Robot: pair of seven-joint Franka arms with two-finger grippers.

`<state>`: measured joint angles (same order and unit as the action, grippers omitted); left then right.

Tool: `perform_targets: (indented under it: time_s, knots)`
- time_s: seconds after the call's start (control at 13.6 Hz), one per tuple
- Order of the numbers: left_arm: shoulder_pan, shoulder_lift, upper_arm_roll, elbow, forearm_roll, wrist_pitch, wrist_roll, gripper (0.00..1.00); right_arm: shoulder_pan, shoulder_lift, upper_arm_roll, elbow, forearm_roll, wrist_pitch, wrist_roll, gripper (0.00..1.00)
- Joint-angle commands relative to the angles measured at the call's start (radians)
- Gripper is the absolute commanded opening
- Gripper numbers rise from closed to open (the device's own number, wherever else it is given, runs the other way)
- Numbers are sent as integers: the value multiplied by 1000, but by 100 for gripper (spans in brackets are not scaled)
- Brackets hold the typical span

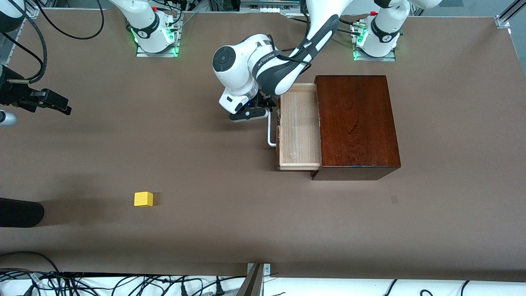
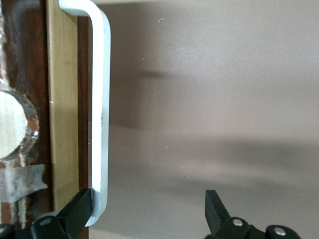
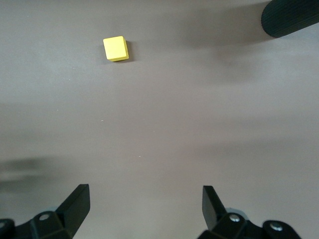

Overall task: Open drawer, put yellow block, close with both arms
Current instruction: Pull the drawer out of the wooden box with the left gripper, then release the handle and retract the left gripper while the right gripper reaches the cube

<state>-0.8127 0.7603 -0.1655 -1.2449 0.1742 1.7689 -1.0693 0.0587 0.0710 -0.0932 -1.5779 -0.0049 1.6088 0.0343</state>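
We see the left gripper (image 2: 149, 211) with its fingers (image 2: 215, 209) spread wide and holding nothing. One finger sits against the end of the white bar handle (image 2: 98, 114), between handle and drawer front; the other stands clear over the bare brown worktop (image 1: 230, 230). In the front view the left gripper (image 1: 251, 112) is at the handle (image 1: 270, 132), at its end farther from the front camera.

The drawer (image 1: 299, 127) is pulled out of the glossy dark mahogany box (image 1: 356, 123) toward the right arm's end of the worktop. Its pale wooden tray lies exposed, with nothing visible inside.

The right gripper (image 3: 145, 209) also has its fingers (image 3: 76, 204) spread wide and empty. It hangs above bare worktop at the right arm's end, seen at the edge of the front view (image 1: 51, 102).

The yellow block (image 1: 143, 199) rests on the worktop, well apart from the drawer, nearer the front camera and toward the right arm's end. The right wrist view shows the block (image 3: 115, 48) apart from that gripper. A black rounded object (image 1: 20, 212) lies at the edge of the worktop, near the block.
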Motion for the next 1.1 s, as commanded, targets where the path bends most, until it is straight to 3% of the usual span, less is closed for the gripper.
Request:
perform_targets:
  time_s: [0.0, 0.44, 0.59, 1.03]
  knots:
    - [20, -18, -9, 41, -24, -81, 58, 100, -16, 1, 15, 10, -3, 2, 6, 100]
    - [49, -134, -12, 45, -39, -183, 77, 100, -8, 29, 21, 10, 17, 60, -7, 100]
    - [102, -192, -19, 41, -41, -210, 84, 100, 16, 90, 23, 42, 23, 121, 4, 100]
    - [292, -338, -20, 25, -65, -284, 202, 100, 58, 450, 23, 465, 43, 56, 15, 100]
